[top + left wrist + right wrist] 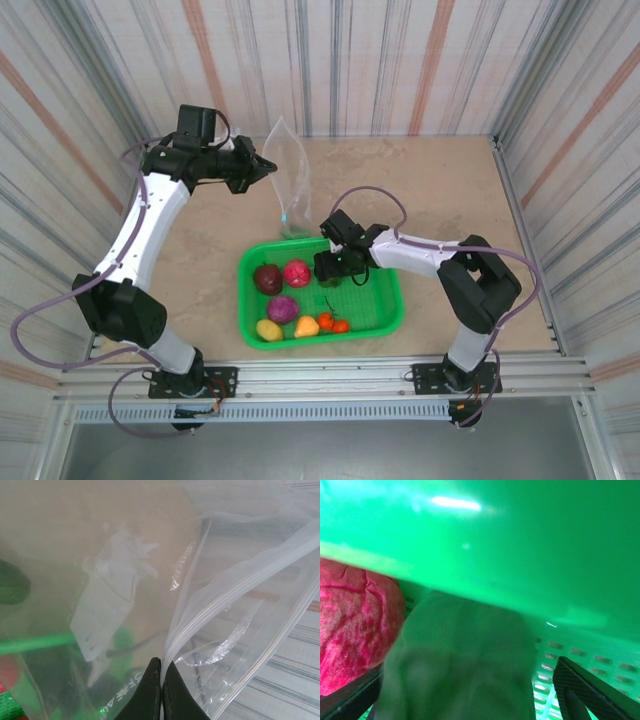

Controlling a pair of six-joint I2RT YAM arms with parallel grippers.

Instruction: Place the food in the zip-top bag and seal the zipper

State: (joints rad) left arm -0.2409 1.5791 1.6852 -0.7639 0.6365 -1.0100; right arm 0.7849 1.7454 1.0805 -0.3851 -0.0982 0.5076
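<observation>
From above, I see my left gripper [262, 168] pinching the bag [287, 170], which stands upright just beyond the basket [385, 318]. The food [283, 308] lies in the basket, and my right gripper [335, 268] is down among it.

Left wrist: the left gripper [161, 664] is closed on the bag's [75, 555] edge, with the zipper [240, 587] running up to the right.

Right wrist: the right gripper [465, 692] is spread wide, a green piece [460, 650] between its fingers and a pink fruit [355, 630] beside it.

Striped grey-and-rust walls [400, 60] enclose a beige stone-patterned tabletop [440, 180]; an aluminium rail [320, 372] edges its near side.
</observation>
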